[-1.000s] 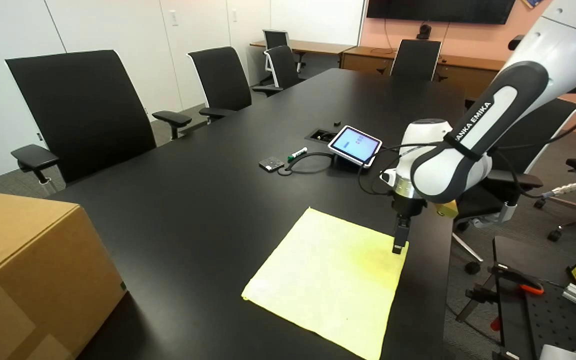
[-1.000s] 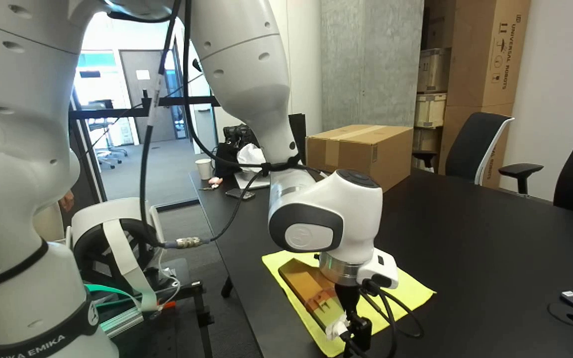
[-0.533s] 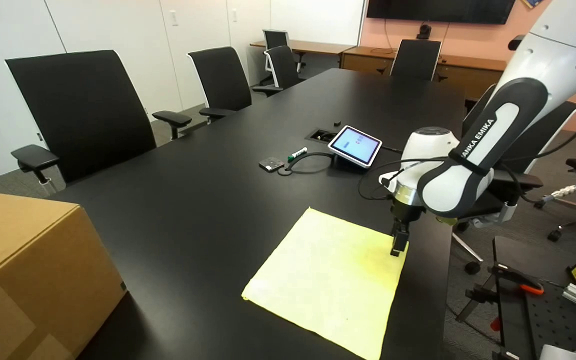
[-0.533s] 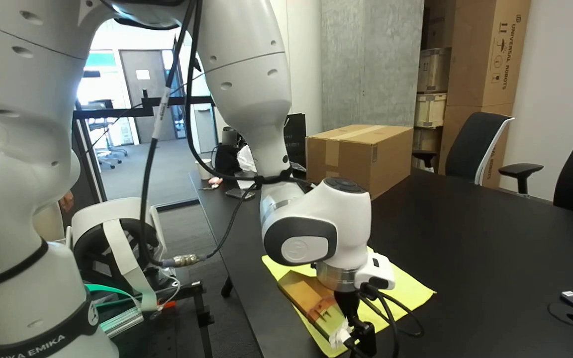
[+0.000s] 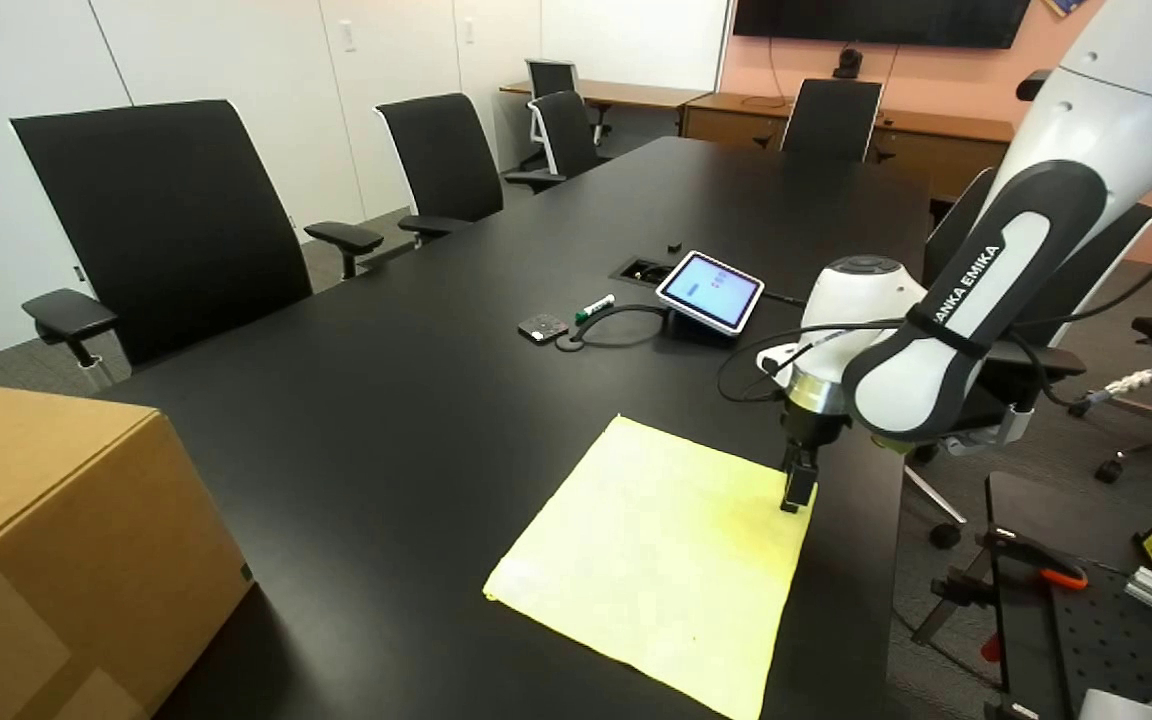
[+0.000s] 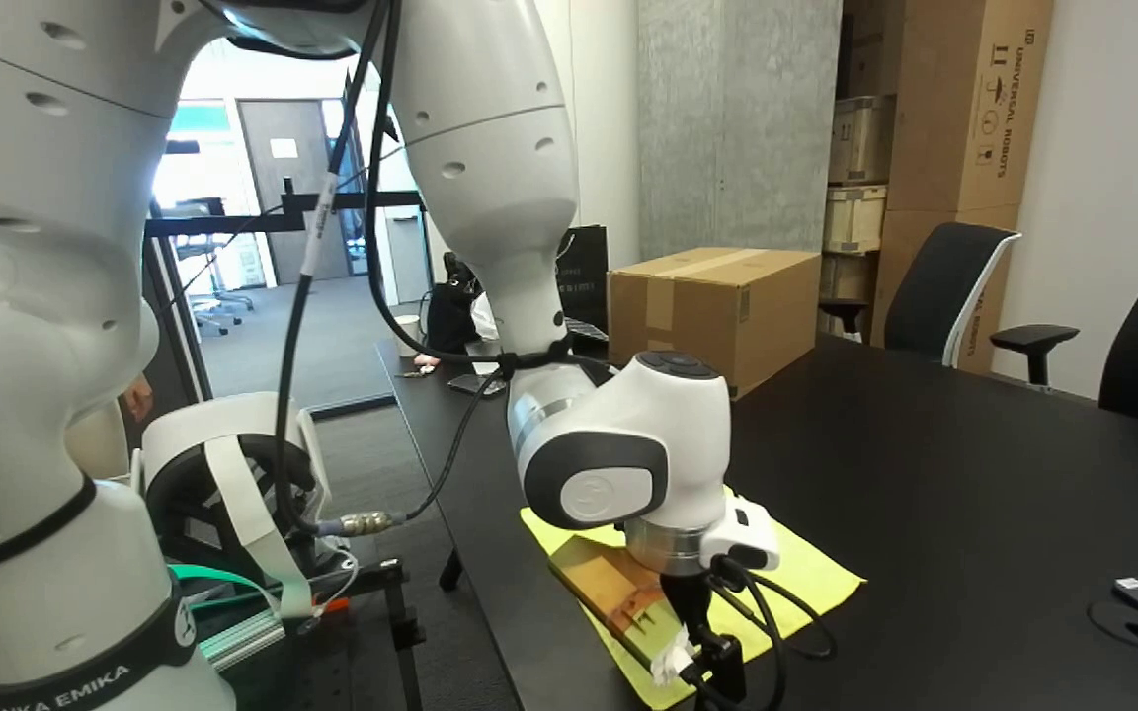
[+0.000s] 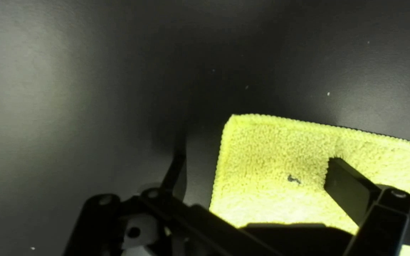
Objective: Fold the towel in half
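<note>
The yellow towel (image 5: 656, 560) lies flat and spread out on the black table in both exterior views (image 6: 816, 583). My gripper (image 5: 793, 500) points down at the towel's corner near the table edge. In the wrist view the gripper (image 7: 257, 164) is open and straddles that corner of the towel (image 7: 276, 149). The left finger (image 7: 177, 170) is beyond the towel's edge, over bare table. The right finger (image 7: 347, 186) has its tip pressed into the towel's pile. Nothing is held between the fingers. In an exterior view the arm hides part of the towel and the fingertips.
A cardboard box (image 5: 86, 540) stands on the table, also in the other view (image 6: 717, 306). A tablet on a stand (image 5: 711, 290), a green marker (image 5: 595, 307) and a small black device (image 5: 543, 328) lie behind the towel. A cable (image 6: 772, 612) hangs by the gripper.
My arm has hardly moved, keeping the gripper at the towel's corner. In the last half second it has barely moved. The towel lies as before.
</note>
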`<control>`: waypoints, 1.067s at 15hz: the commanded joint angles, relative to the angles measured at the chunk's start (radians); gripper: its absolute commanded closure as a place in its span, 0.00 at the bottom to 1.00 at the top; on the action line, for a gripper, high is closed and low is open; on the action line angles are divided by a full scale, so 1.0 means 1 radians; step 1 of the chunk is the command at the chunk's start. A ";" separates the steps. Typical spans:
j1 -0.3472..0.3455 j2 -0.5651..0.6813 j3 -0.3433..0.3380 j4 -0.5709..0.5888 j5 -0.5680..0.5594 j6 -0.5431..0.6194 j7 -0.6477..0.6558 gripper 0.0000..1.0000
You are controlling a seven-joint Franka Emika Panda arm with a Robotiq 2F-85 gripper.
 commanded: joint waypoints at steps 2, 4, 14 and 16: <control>0.043 0.003 -0.024 -0.002 -0.041 0.018 0.075 0.14; 0.061 0.001 -0.032 0.001 -0.043 0.017 0.096 0.34; 0.189 -0.047 -0.108 0.015 -0.087 -0.036 0.223 0.94; 0.224 -0.057 -0.134 0.025 -0.106 -0.057 0.259 0.90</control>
